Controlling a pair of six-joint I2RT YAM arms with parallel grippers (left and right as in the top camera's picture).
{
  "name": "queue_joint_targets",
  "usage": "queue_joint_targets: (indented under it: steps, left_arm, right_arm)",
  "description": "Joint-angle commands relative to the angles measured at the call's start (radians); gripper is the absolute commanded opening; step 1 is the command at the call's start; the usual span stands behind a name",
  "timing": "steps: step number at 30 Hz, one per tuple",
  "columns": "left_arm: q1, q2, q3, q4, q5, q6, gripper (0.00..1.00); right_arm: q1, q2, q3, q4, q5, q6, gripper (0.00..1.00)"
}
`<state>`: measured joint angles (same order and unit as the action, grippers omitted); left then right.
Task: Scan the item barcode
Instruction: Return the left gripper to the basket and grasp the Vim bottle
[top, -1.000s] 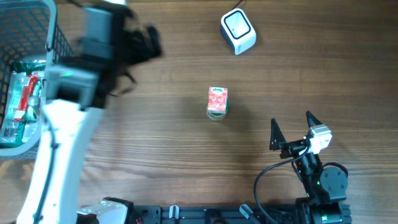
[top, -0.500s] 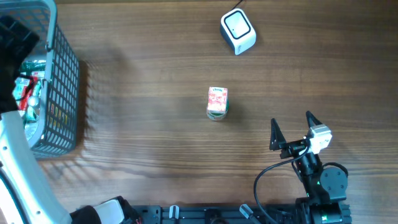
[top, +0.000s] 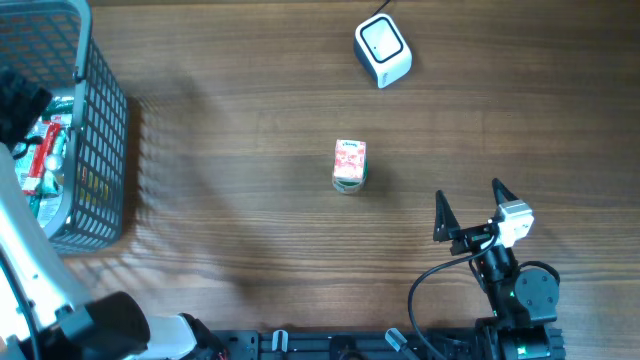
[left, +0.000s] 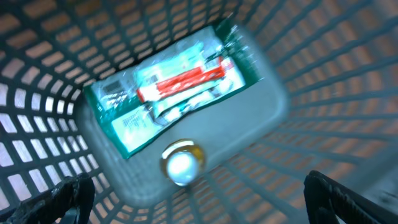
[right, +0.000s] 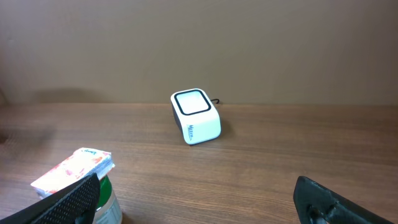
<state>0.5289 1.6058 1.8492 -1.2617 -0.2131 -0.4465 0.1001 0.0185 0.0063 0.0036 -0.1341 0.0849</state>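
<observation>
A small item (top: 350, 165), a red-and-white patterned pack on top of a green-and-white can, stands in the middle of the table; the right wrist view shows it (right: 78, 171) at the lower left. The white barcode scanner (top: 383, 50) sits at the back, also seen from the right wrist (right: 196, 116). No barcode is visible on the item. My right gripper (top: 470, 212) is open and empty at the front right, well apart from the item. My left gripper (left: 199, 205) is open and empty above the inside of the blue basket (top: 100, 150), over a green packet with a red stripe (left: 174, 93) and a round pale object (left: 182, 165).
The basket's mesh walls (left: 323, 74) show on all sides in the left wrist view. My white left arm (top: 30, 260) runs along the table's left edge. A black cable (top: 425, 290) loops near the right arm's base. Bare wood lies between item and scanner.
The left arm has swung left, off the basket's right side, and now reaches over the basket from the left edge. The right arm, item and scanner have not moved.
</observation>
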Motion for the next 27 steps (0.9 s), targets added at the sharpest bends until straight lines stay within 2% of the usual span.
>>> queue_joint_targets:
  steps: [1,7,11,15,22,25,27]
  left_arm:
    - [0.038,0.058,-0.064,0.005,-0.019,-0.006,1.00]
    - [0.061,0.128,-0.165,0.023,-0.007,0.024,1.00]
    - [0.061,0.160,-0.231,0.056,0.052,0.029,1.00]
    - [0.061,0.162,-0.260,0.132,0.065,0.125,1.00]
    - [0.061,0.162,-0.260,0.198,0.121,0.404,1.00]
    - [0.061,0.162,-0.260,0.214,0.186,0.608,1.00]
    - [0.061,0.162,-0.260,0.211,0.198,0.690,1.00]
  right_arm:
    - [-0.003,-0.002,-0.001,0.004,0.006,-0.006,0.99]
    - [-0.003,-0.002,-0.001,0.004,0.006,-0.006,1.00]
    - [-0.003,-0.002,-0.001,0.004,0.006,-0.006,1.00]
    - [-0.002,-0.002,-0.001,0.003,0.006,-0.006,1.00]
    - [-0.003,-0.002,-0.001,0.004,0.006,-0.006,1.00]
    - [-0.003,-0.002,-0.001,0.004,0.006,-0.006,1.00]
    - [-0.003,-0.002,-0.001,0.004,0.006,-0.006,1.00]
